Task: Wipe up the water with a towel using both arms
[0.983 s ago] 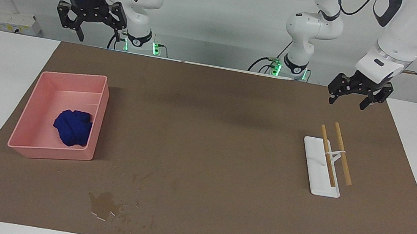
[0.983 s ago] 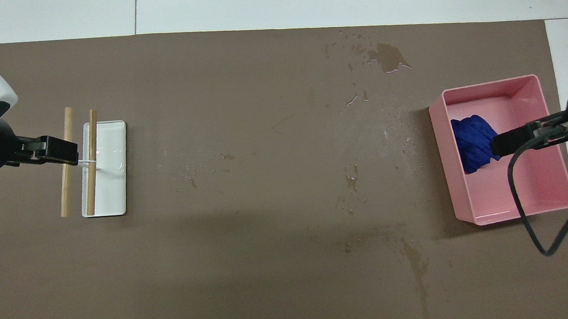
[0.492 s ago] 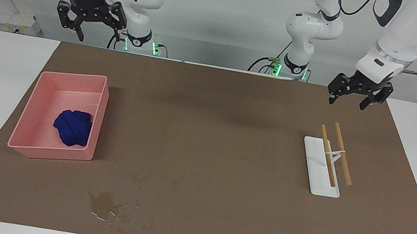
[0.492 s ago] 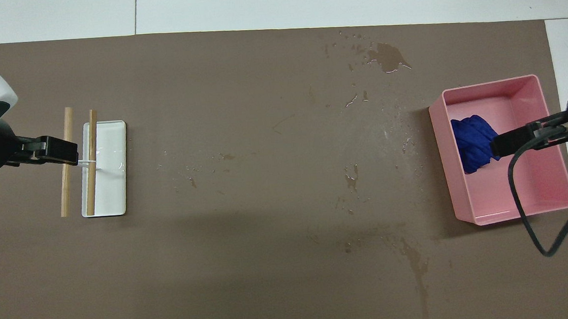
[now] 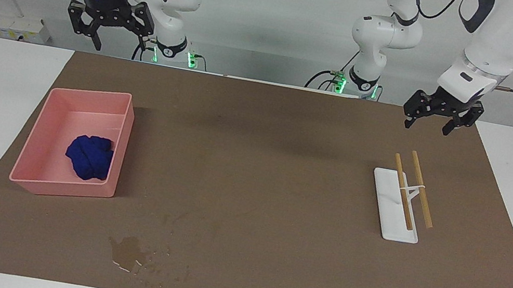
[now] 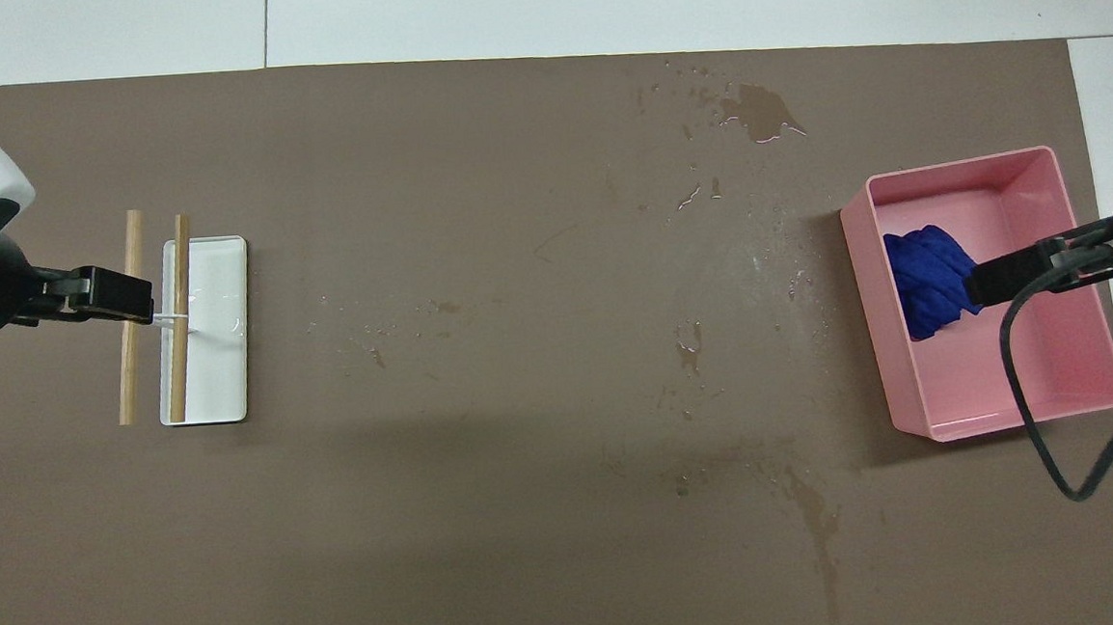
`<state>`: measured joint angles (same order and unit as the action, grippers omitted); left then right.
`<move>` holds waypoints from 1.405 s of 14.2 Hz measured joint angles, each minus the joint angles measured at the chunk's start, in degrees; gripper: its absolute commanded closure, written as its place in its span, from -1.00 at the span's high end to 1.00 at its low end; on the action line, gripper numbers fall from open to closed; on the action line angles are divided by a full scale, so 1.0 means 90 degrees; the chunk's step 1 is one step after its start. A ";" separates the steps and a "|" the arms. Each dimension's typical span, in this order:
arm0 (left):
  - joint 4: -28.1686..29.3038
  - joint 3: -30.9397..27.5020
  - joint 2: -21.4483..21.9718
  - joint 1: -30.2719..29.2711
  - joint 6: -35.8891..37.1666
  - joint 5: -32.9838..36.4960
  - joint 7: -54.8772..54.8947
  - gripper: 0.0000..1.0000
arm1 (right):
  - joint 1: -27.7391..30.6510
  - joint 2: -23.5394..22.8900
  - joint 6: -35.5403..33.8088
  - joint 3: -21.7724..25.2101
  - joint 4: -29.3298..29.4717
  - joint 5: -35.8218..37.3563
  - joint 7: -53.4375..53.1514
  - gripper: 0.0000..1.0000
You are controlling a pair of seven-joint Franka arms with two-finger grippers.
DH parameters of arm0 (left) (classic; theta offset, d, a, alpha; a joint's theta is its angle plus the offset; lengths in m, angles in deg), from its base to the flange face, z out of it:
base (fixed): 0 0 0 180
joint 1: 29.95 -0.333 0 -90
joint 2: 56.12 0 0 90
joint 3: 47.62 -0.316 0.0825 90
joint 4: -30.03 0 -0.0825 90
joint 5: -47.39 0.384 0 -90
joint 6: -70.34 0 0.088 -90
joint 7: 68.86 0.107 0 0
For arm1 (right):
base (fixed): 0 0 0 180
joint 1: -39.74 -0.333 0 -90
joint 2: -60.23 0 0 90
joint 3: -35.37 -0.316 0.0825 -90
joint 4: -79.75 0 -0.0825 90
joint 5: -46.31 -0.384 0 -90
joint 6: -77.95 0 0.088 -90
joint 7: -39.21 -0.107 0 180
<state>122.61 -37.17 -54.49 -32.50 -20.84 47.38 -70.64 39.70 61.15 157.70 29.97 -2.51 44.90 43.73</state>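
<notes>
The deep-blue crumpled towel point(image 5: 89, 157) point(image 6: 923, 271) lies in the pink tray point(image 5: 64, 188) point(image 6: 1008, 423) at the right arm's end of the table. The water point(image 6: 818, 521), a narrow darker streak on the brown mat, lies nearer to the robots than the tray; I cannot make it out in the facing view. My right gripper point(image 5: 110, 31) point(image 6: 978, 284) hangs open, high over the tray, holding nothing. My left gripper point(image 5: 428, 124) point(image 6: 135, 298) hangs open and empty over the wooden rods.
A white stand point(image 5: 395, 210) point(image 6: 212, 372) carrying two wooden rods point(image 5: 421, 189) point(image 6: 178, 316) sits at the left arm's end. A glossy blotch point(image 5: 128, 250) point(image 6: 762, 111) with scattered droplets lies farther from the robots than the tray. A brown mat point(image 5: 258, 165) covers the table.
My right gripper has drifted a little toward its end of the table. The left arm, towel and tray have not moved.
</notes>
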 measured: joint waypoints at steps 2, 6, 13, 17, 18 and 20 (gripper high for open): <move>0.0000 0.0000 0.0000 0.0000 0.0000 0.0000 0.0000 1.00 | 0.0013 0.0004 -0.0136 0.0003 -0.0008 0.0034 0.0000 1.00; 0.0000 0.0000 0.0000 0.0000 0.0000 0.0000 0.0000 1.00 | 0.0034 0.0012 -0.0292 0.0004 -0.0020 0.0068 0.0000 1.00; 0.0000 0.0000 0.0000 0.0000 0.0000 0.0000 0.0000 1.00 | 0.0048 0.0012 -0.0340 0.0025 -0.0030 0.0154 0.0000 1.00; 0.0000 0.0000 0.0000 0.0000 0.0000 0.0000 0.0000 1.00 | 0.0049 0.0012 -0.0342 0.0027 -0.0030 0.0156 0.0000 1.00; 0.0000 0.0000 0.0000 0.0000 0.0000 0.0000 0.0000 1.00 | 0.0049 0.0012 -0.0342 0.0027 -0.0031 0.0156 0.0000 1.00; 0.0000 0.0000 0.0000 0.0000 0.0000 0.0000 0.0000 1.00 | 0.0049 0.0012 -0.0342 0.0029 -0.0031 0.0156 0.0000 1.00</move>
<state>122.61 -37.17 -54.49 -32.50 -20.84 47.38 -70.64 40.14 61.26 154.63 30.23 -2.78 46.31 43.73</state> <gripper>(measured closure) 0.000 0.000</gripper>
